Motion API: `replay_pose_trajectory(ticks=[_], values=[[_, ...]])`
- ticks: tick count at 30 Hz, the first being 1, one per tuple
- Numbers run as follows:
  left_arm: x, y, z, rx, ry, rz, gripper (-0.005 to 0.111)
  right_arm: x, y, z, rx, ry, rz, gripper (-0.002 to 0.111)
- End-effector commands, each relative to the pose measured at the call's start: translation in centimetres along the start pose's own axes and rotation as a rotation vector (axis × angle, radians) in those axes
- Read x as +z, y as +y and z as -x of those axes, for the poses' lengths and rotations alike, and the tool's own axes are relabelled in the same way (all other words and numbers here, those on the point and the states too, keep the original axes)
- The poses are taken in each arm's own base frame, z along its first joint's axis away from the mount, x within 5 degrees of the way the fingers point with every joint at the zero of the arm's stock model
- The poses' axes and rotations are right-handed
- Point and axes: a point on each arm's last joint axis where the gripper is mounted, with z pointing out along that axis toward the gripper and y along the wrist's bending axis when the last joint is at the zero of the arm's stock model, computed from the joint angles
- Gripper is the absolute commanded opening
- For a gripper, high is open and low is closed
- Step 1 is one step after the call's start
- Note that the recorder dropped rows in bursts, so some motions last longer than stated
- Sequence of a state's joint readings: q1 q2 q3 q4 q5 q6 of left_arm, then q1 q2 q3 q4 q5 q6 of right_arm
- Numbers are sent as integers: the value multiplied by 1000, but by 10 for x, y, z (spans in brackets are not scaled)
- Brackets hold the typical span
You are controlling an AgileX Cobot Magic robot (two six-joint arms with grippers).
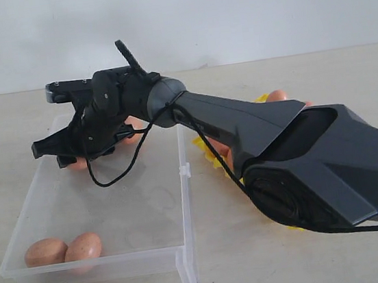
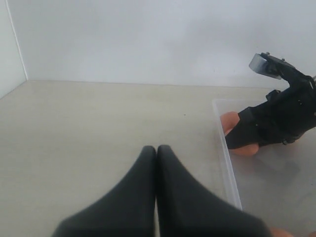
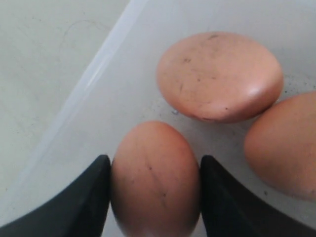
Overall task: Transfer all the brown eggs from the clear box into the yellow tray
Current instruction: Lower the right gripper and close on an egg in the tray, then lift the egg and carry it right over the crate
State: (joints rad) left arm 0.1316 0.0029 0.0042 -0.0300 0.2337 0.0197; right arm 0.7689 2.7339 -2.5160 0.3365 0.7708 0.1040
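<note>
My right gripper [image 3: 155, 159] reaches into the far left corner of the clear box [image 1: 183, 204], its two fingers pressed against either side of a brown egg [image 3: 155, 185] that lies on the box floor. Two more eggs [image 3: 219, 74] [image 3: 284, 143] lie just beyond it. Another pair of eggs [image 1: 45, 252] [image 1: 83, 247] sits in the near left corner. The yellow tray [image 1: 208, 154] lies right of the box, mostly hidden by the right arm; one egg [image 1: 276, 95] shows at its far side. My left gripper [image 2: 156, 148] is shut and empty over bare table left of the box.
The box's low clear wall [image 2: 228, 158] stands between my left gripper and the right gripper [image 2: 276, 123]. The right arm [image 1: 302, 162] spans the table from the near right across the tray. A white wall closes off the back.
</note>
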Motion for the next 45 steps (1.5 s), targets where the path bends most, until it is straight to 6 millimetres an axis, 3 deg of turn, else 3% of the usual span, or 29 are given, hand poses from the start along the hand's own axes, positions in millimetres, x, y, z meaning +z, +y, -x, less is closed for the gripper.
replay_pose_trajectory(ticks=[1, 7, 15, 23, 30, 37, 45], values=[[-1, 0, 2, -4, -8, -5, -4, 3, -6, -7, -13, 61, -24, 0], [-1, 0, 2, -4, -8, -5, -4, -17, 4, 3, -16, 68, -12, 0], [-1, 0, 2, -4, -8, -5, -4, -78, 38, 29, -12, 27, -3, 0], [-1, 0, 2, -4, -8, -5, -4, -139, 86, 48, -210, -215, -327, 0], [-1, 0, 2, -4, -8, -5, -4, -157, 109, 51, -382, -217, -160, 0], [-1, 0, 2, -4, -8, -5, -4, -194, 137, 68, -476, -416, 9, 0], [-1, 0, 2, -4, -8, -5, -4, -210, 139, 67, -505, -446, 15, 0]])
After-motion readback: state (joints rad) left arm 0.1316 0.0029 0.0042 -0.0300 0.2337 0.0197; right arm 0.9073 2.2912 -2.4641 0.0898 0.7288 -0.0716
